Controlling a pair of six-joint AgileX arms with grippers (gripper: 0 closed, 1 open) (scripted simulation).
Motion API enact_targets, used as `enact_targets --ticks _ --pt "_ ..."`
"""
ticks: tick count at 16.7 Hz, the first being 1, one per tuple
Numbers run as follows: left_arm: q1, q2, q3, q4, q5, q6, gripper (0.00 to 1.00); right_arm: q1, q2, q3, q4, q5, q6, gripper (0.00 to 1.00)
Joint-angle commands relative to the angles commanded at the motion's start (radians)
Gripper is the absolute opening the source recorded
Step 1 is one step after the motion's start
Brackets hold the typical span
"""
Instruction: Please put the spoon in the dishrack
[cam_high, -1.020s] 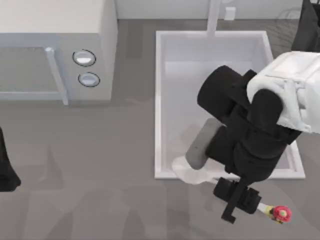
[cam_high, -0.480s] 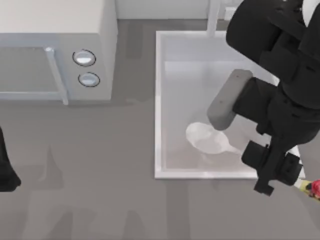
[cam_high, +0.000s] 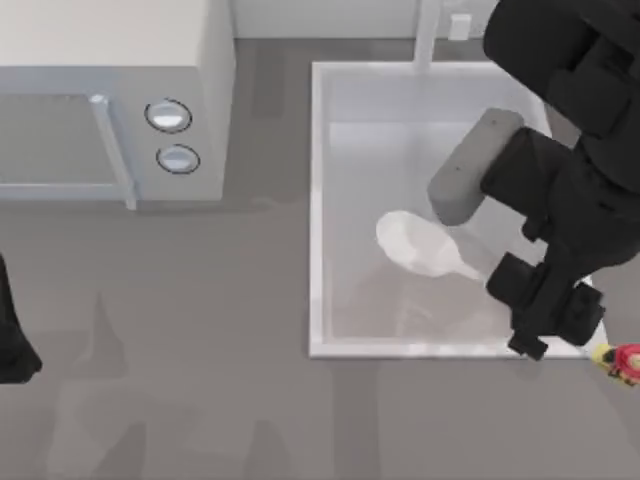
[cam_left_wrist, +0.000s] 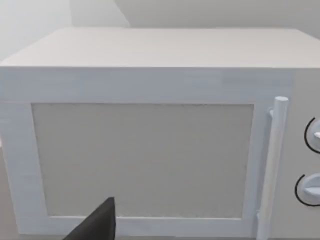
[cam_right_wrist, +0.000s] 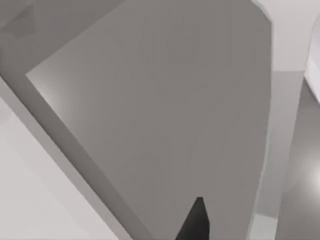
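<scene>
- The spoon is smooth and glossy white, with a broad oval bowl over the sink floor and a thin handle running toward the right gripper; its far end carries a tiny red-and-yellow knob past the gripper, near the top view's right edge.
- The right gripper is matte black and blocky, poised above the sink's near right corner, its jaws clenched on the spoon handle, so the spoon hangs tilted across that corner.
- A grey rounded cylinder on the right arm juts out over the sink, just beside the spoon bowl in the top view.
- The sink is a white rectangular basin with thick straight walls and a pale, faintly reflective floor; a white upright faucet post stands at its far rim.
- The microwave is a boxy white shell at the table's far left, with two round ringed dials, a slim bar handle and a flat grey door panel.
- The left gripper shows as a dark wedge before the microwave door, and the left arm is parked at the table's left edge; I cannot tell how its jaws stand.
- The table is plain, matte mid-grey with soft shadows; pale wall runs behind the microwave.
</scene>
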Motion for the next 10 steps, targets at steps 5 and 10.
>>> enact_targets --ticks 5,10 --pt "0.000 0.000 0.000 0.000 0.000 0.000 1.00 -0.292 -0.107 -0.065 0.279 -0.134 0.057 0.00" --pt "0.000 0.000 0.000 0.000 0.000 0.000 1.00 -0.737 -0.265 -0.186 0.701 -0.310 0.140 0.00"
